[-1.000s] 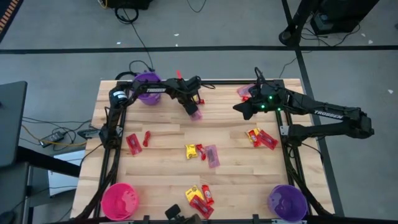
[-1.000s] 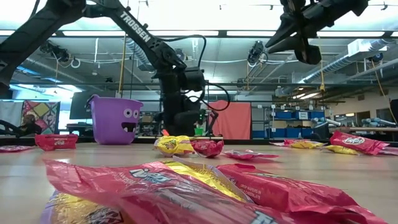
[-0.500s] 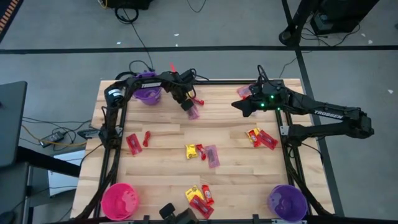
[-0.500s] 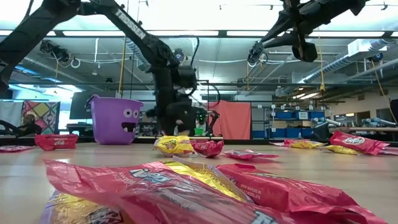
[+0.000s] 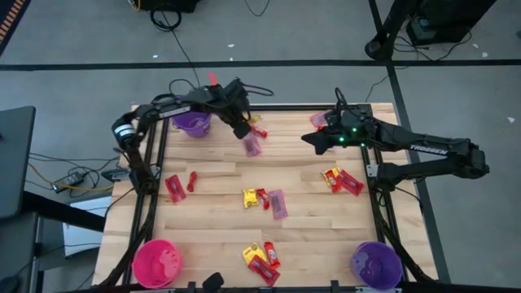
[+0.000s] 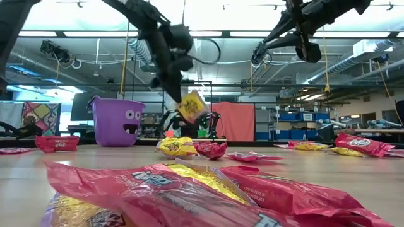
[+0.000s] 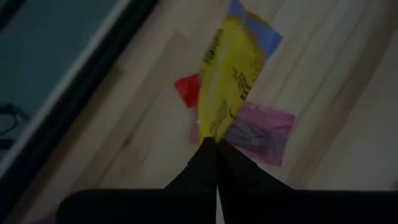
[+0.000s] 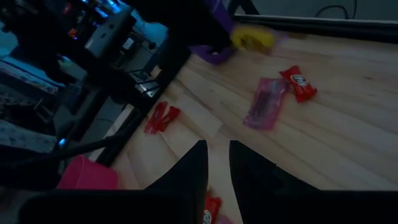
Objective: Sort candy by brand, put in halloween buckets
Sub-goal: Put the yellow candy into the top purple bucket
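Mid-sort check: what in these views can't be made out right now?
- Far purple bucket: its contents are hidden by the left arm in the high view.
- Yellow packet in the left hand: the brand print is blurred in the left wrist view.
- Far-right corner candy: partly under the right arm in the high view.
- Nearest candy pile: blurred and cut off by the low view's bottom edge.

Can't read the brand on the yellow packet (image 7: 229,81), too blurry. Mauve packet (image 7: 255,132) half hidden behind it, red bar (image 7: 188,91) too. Far purple bucket (image 5: 194,122) partly covered by the left arm. Foreground candy pile (image 6: 189,192) cut off at the low view's bottom edge.
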